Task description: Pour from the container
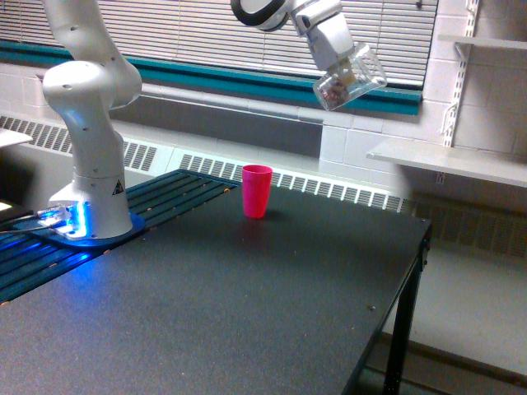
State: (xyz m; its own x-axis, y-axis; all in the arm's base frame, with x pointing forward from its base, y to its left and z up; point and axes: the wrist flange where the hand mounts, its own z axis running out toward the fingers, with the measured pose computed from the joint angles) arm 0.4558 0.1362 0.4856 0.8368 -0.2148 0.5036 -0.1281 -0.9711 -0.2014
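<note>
The gripper (339, 59) holds the clear container (352, 78) tilted high in the air w/ reddish-brown pieces inside, well above & toward the exterior view's right of the upright pink cup (256, 191) on the black table (247, 304).

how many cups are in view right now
2. The clear plastic cup is held tilted in the gripper, high above the table. The pink cup stands upright on the table, near its far edge. None looks hidden.
</note>
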